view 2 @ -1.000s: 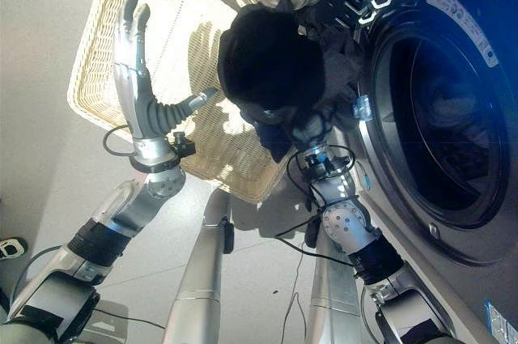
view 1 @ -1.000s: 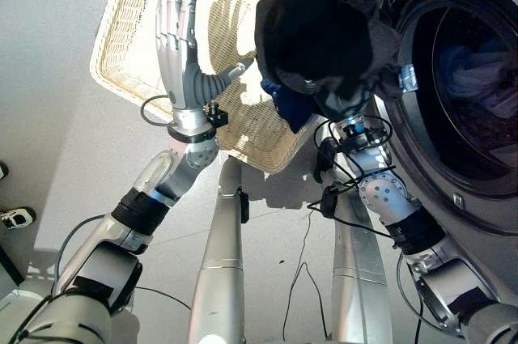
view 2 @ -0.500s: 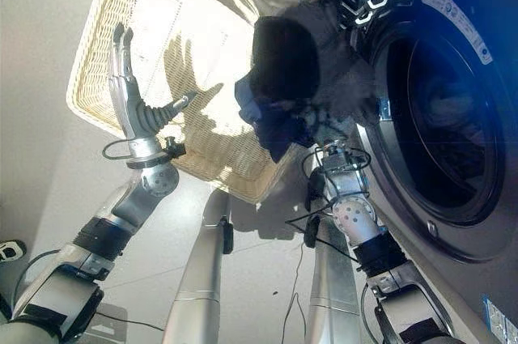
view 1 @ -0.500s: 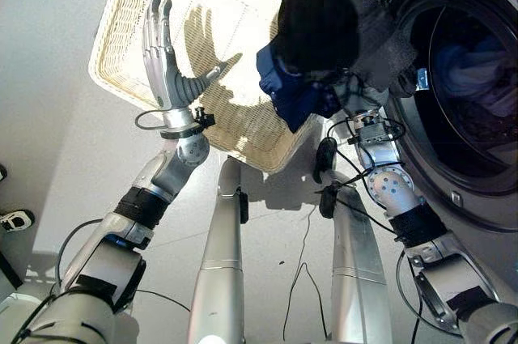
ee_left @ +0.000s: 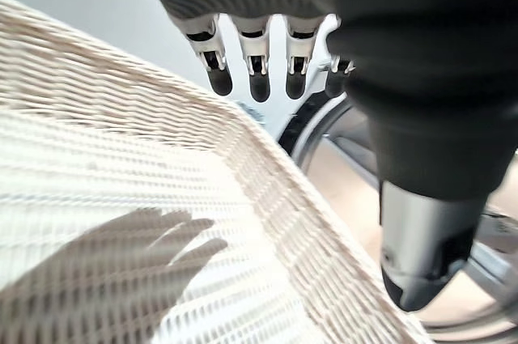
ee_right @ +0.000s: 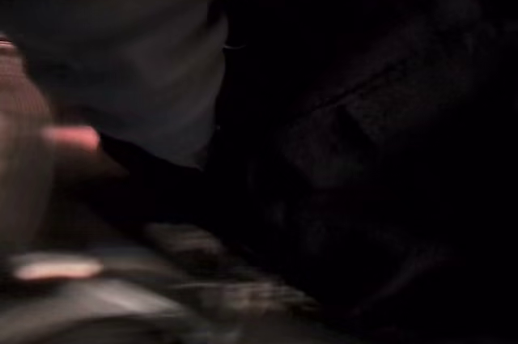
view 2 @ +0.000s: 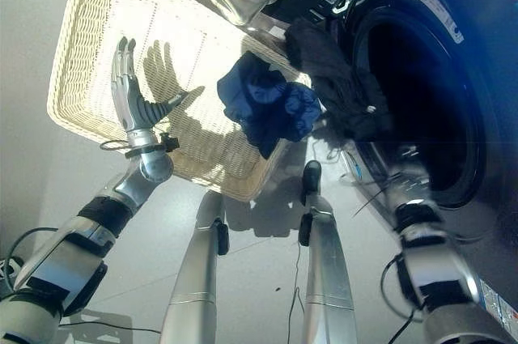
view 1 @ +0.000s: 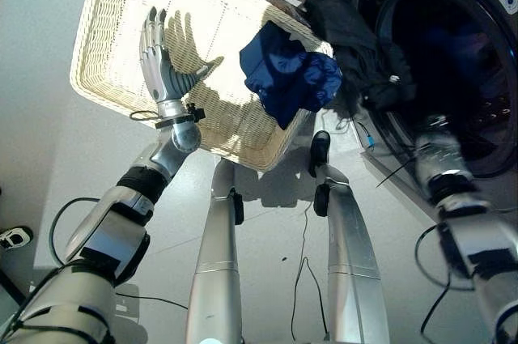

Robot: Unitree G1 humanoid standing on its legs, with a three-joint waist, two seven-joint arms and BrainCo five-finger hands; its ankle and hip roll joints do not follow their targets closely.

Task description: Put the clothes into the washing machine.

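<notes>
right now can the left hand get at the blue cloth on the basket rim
Probably yes. The left hand hovers open over the basket, with only bare wicker between it and the blue cloth draped on the rim nearest the washer.

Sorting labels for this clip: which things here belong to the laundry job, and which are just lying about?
Job:
blue garment draped over the basket's rim
dark clothes hanging at the drum's mouth
washing machine, door open
wicker basket
left hand, open above the basket

Lying about:
shoe on the floor
</notes>
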